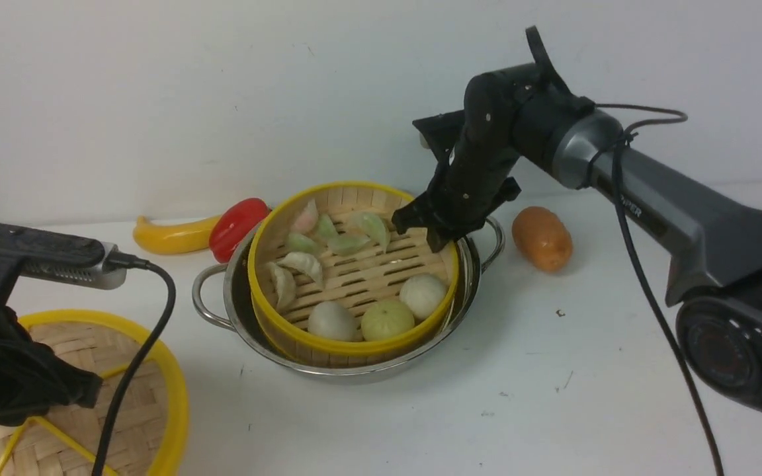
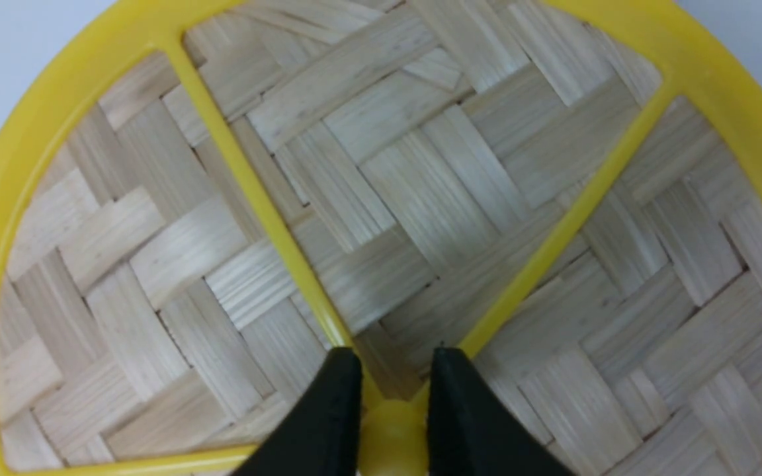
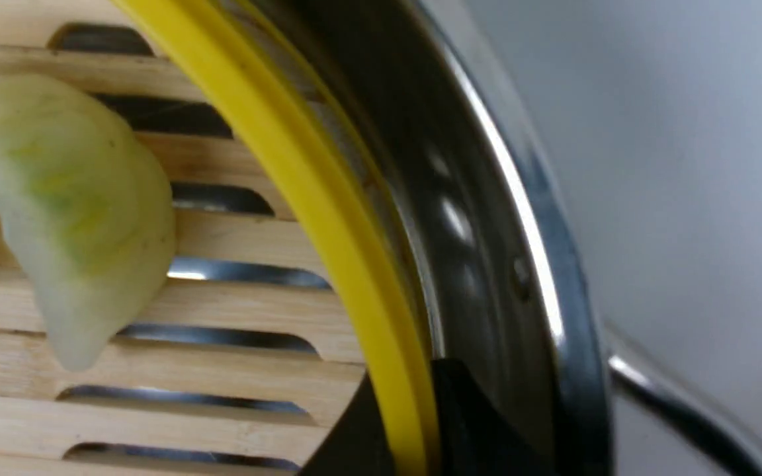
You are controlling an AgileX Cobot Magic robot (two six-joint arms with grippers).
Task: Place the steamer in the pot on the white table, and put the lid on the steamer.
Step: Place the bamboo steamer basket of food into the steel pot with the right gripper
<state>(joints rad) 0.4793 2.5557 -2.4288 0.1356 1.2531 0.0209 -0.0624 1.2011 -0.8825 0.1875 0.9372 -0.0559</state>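
Note:
The steamer (image 1: 348, 347), with toy dumplings and buns, sits inside the pot (image 1: 354, 373) at the middle of the white table (image 1: 553, 396). My right gripper (image 1: 444, 241) is shut on the steamer's far right yellow rim. In the right wrist view the gripper (image 3: 407, 377) has one finger inside the steamer (image 3: 288, 158) and one between it and the pot wall (image 3: 487, 218). The lid (image 1: 156, 370) hangs above the table at the near left. My left gripper (image 1: 57, 396) is over its centre. In the left wrist view the gripper (image 2: 392, 354) is shut on the central knob of the lid (image 2: 421, 185).
A yellow toy banana (image 1: 169, 236) and a red toy pepper (image 1: 235, 225) lie behind the pot's left handle. An orange-brown toy vegetable (image 1: 542, 238) lies to the pot's right. A white wall stands close behind them.

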